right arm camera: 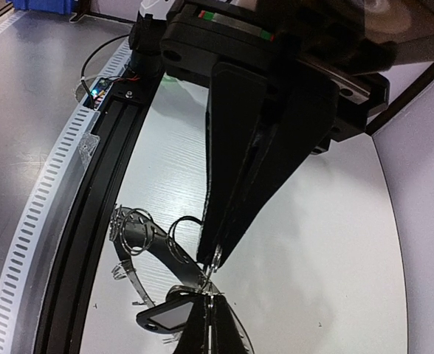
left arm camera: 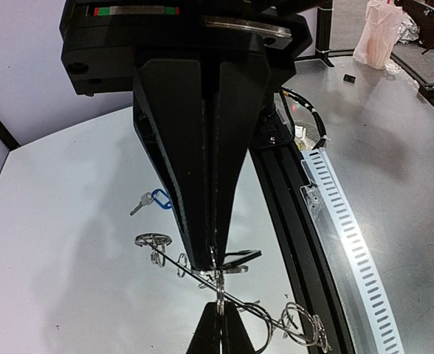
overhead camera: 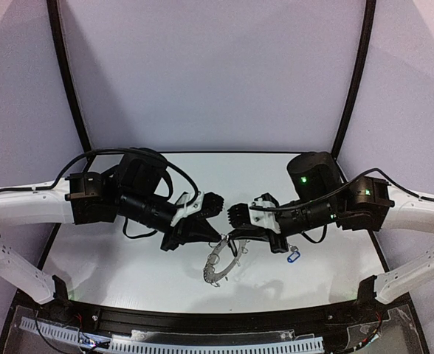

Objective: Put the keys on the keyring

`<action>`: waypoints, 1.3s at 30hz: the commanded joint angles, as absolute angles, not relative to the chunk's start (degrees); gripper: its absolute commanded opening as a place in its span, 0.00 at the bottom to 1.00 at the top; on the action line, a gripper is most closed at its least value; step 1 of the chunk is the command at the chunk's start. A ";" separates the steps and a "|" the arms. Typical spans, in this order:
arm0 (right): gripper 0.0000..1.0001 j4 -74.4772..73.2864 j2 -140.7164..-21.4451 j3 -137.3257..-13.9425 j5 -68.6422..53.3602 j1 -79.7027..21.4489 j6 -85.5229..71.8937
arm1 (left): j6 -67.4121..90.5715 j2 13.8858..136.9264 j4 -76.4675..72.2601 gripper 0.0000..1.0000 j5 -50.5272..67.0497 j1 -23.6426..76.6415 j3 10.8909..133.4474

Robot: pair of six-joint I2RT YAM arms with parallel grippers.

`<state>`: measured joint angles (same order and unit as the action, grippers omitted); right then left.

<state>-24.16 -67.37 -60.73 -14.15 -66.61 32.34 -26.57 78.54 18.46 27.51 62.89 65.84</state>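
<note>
We are seeing both arms meeting over the middle of the white worktop, their tips nearly touching above the keyring. The keyring is lying tilted beneath them, close to the near edge, one side seemingly raised a little off the surface. The right pincer is pressing its fingers together on a thin silver wire loop at the ring's rim. The left pincer is likewise pressed together, coming in from the opposite side and meeting the same stretch of rim. From its wrist view we cannot tell whether it is nipping a loop or the metal of a key. The black-headed key is sitting right at that spot, just beside the right tip and against the ring's fringe. The blue-tagged key is lying flat on the worktop, apart from the ring, under the right arm.
</note>
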 commanded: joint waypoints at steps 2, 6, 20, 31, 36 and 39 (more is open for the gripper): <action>0.00 -23.02 -67.00 -61.40 -15.68 -67.11 32.17 | -26.56 77.40 17.40 0.01 28.59 63.05 65.72; 0.00 -22.53 -65.94 -60.93 -16.29 -67.08 32.25 | -26.54 77.55 17.39 0.01 28.61 63.06 65.78; 0.00 -23.64 -67.88 -62.10 -18.38 -67.83 33.66 | -26.45 78.05 18.08 0.01 29.31 63.04 66.58; 0.00 -23.64 -70.43 -63.87 -19.74 -68.84 34.54 | -28.83 79.45 21.46 0.01 31.20 63.03 69.13; 0.00 -23.13 -70.90 -63.80 -18.64 -68.98 34.33 | -29.32 79.68 21.99 0.01 31.97 63.06 69.65; 0.00 -24.02 -71.34 -63.86 -17.54 -68.96 33.66 | -29.35 79.21 21.30 0.01 32.11 63.03 69.10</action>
<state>-24.67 -70.30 -62.41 -18.17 -67.94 34.02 -28.62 79.94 24.84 30.50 62.89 67.18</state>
